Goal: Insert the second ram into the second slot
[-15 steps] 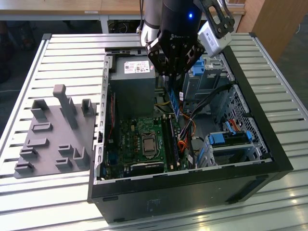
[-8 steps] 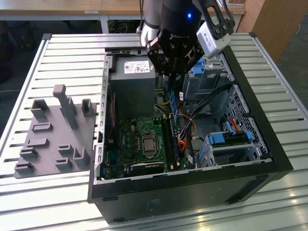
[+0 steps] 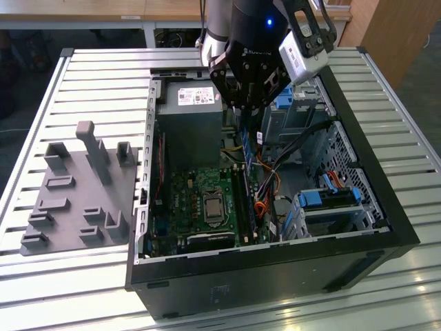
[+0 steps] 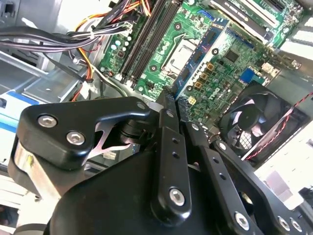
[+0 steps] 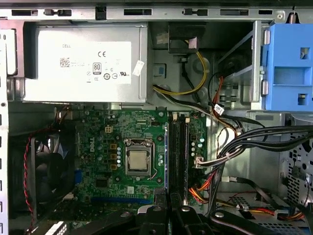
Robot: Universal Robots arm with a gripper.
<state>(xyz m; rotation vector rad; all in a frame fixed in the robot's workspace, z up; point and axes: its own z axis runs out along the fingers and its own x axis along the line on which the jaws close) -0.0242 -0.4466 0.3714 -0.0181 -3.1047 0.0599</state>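
Observation:
My gripper (image 3: 247,123) hangs over the open computer case (image 3: 275,265), shut on the second ram (image 3: 249,148). This is a thin dark-blue stick held on edge and pointing down toward the motherboard (image 3: 186,203). In the second wrist view the ram (image 4: 203,58) runs out from between the black fingers (image 4: 168,127), its small chips showing. In the first wrist view it shows edge-on as a thin blue line (image 5: 166,156), right beside the long black memory slots (image 5: 179,152), with the gripper (image 5: 168,205) behind it. I cannot tell whether any slot holds a stick.
A grey power supply (image 5: 83,61) fills the case's far end. The processor socket (image 5: 138,160) and a black fan (image 4: 254,117) sit beside the slots. Cable bundles (image 5: 244,147) and blue drive-bay tabs (image 3: 331,196) crowd the other side. A grey fixture tray (image 3: 76,200) lies at the exterior view's left.

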